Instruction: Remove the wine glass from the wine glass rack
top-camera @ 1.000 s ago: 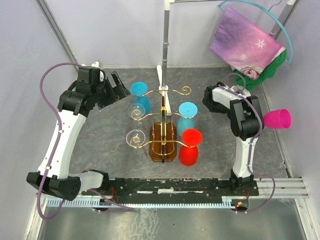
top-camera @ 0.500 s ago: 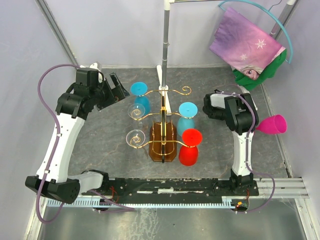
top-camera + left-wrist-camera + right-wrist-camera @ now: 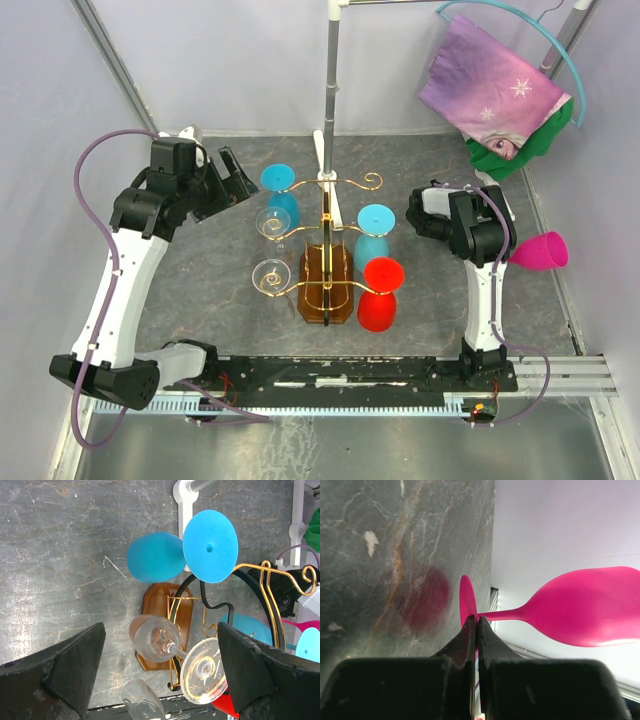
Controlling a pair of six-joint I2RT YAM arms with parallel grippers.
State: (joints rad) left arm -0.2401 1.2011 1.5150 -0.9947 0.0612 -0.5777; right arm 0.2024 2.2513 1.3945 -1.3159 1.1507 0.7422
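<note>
Since the pink wine glass (image 3: 540, 250) hangs well to the right of the wine glass rack (image 3: 326, 262), touching none of its gold scroll arms, the lift-off itself looks done and the step in hand is carrying the glass away to set it down. The right end effector (image 3: 476, 622) is pinched nearly closed on the edge of the glass's round foot, so the stem stands roughly upright and the bowl points up. The next move probably calls for setting the glass foot-down on bare counter (image 3: 200, 290) right of the rack, then parting the fingers; a thin grip on the disc's rim may let the glass swing. It is opaque, glossy magenta, with a slim stem and rounded bowl. The left end effector (image 3: 161, 626) holds nothing, spread wide just left of the rack, facing a blue glass (image 3: 156, 557) and a clear one (image 3: 152, 637) hanging there.
</note>
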